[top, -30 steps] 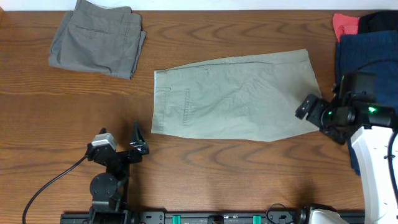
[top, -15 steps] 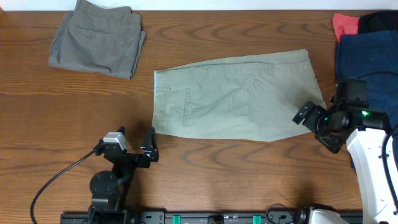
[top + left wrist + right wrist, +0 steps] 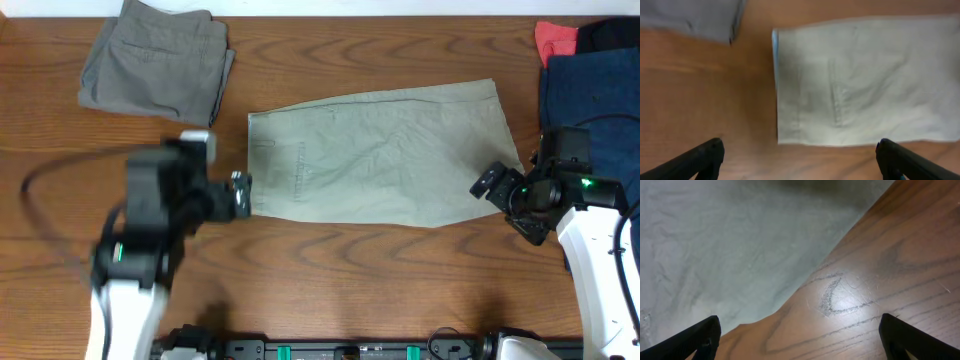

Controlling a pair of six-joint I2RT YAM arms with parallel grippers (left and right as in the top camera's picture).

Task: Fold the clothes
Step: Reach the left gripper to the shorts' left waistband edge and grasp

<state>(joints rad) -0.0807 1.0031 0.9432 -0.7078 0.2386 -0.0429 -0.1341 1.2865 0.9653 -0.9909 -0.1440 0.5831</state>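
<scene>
Left pincer (image 3: 799, 149) and right pincer (image 3: 799, 325) are hovering wide open, empty, beside the shorts (image 3: 380, 155) — risking snagging just one layer.

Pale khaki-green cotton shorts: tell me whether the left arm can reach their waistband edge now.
Probably yes: the open left gripper hovers by the waistband edge of the pale khaki-green shorts, nothing lying between.

You have soft, even light from above: the desk (image 3: 400, 270) is uniformly bright and the khaki shorts (image 3: 380, 155) throw only a thin shadow along their lower edge. Left of the shorts, your left arm (image 3: 150, 230) is smeared with blur. The left wrist view is soft throughout, the shorts' stitching barely resolved. In the right wrist view, a pale glare patch sits on the wood beside the shorts, grain sharp
</scene>
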